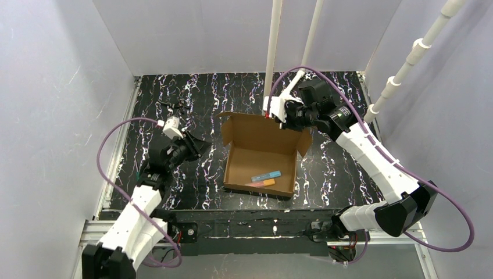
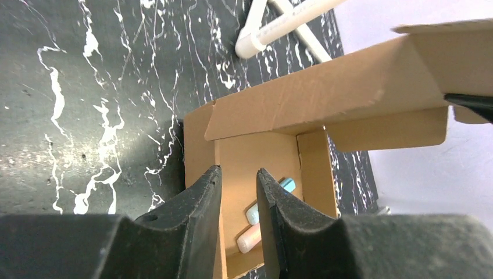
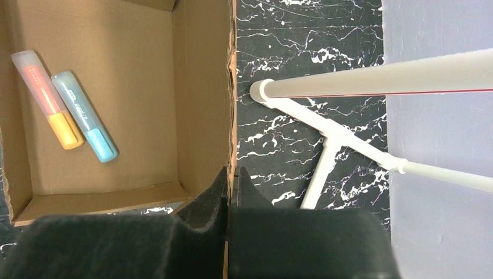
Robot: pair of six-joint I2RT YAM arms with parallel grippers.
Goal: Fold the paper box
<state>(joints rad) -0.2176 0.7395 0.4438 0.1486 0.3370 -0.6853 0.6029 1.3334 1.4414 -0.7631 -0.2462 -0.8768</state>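
Sitting in the middle of the black marbled table [image 1: 331, 168] is one paper box [image 1: 256, 152], brown cardboard with its top open. Two pens lie side by side on its floor: a blue highlighter [image 3: 84, 116] and an orange highlighter [image 3: 49, 99]. There are two grippers. The right gripper [image 3: 231, 174] is clamped on the box's far wall. The left gripper [image 2: 238, 174] hangs near the box's left side, jaws slightly apart, gripping nothing.

Camera set: one overhead, two wrist-mounted.
Top view is looking down on the bench [image 1: 232, 93]; wrist views are looking closely past left hand [image 2: 239, 177] and right hand [image 3: 231, 174]; all are sharing the paper box [image 1: 258, 154].
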